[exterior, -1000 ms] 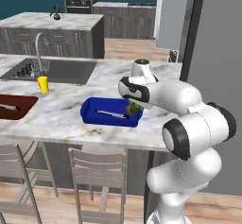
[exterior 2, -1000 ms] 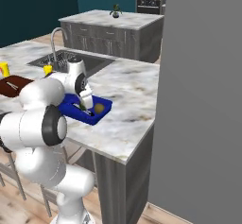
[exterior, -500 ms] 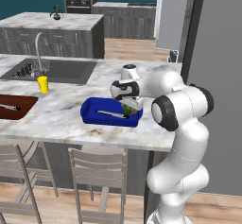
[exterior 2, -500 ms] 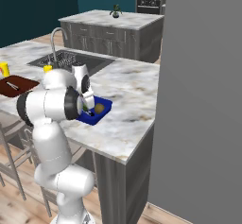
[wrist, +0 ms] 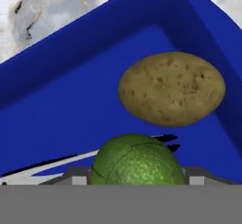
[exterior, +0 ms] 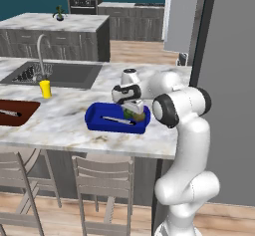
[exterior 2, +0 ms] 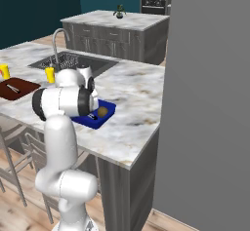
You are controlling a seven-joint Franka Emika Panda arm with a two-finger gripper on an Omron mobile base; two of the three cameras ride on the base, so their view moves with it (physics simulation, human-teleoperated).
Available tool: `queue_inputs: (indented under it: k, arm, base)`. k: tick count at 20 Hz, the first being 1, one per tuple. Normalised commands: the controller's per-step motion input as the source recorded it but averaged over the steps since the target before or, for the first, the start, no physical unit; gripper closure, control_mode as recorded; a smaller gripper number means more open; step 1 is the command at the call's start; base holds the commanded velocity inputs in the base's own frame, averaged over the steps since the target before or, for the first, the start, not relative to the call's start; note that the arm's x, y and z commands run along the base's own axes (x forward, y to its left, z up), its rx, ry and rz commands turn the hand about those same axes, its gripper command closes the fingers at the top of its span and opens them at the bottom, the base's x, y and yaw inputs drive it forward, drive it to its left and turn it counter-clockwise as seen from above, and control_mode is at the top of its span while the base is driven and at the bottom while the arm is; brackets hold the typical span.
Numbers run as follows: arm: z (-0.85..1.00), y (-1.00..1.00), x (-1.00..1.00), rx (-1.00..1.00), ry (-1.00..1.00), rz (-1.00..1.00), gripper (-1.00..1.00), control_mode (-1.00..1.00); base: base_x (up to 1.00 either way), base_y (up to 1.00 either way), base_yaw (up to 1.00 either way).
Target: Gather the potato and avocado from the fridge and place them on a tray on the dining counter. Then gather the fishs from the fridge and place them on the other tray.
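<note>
The claw [exterior: 133,111] grips the avocado [wrist: 137,160] between widely spread jaws, low over the blue tray [exterior: 97,116] on the table [exterior: 69,123]. The potato [wrist: 171,88] lies in the tray just beside. Risk: on release, the rounded avocado may roll into the potato.

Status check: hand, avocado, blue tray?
Hand low over tray, around avocado. Potato already in tray, beside a knife. Nothing blocking.

Dining counter [exterior: 64,125], marbled top.
Blue tray [exterior: 99,123] near rt end, brown tray [exterior: 22,115] left, yellow cup [exterior: 45,88], prob., by sink [exterior: 60,74].
</note>
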Motion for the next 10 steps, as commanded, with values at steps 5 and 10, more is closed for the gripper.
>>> queue_inputs:
  k: [5,10]
  arm:
    - [-0.19,0.02,0.38,0.00,0.00,0.00,1.00,-1.00]
    - [-0.18,0.04,0.31,0.00,0.00,0.00,1.00,-1.00]
  base:
    - [0.00,0.00,0.00]
    - [0.00,0.00,0.00]
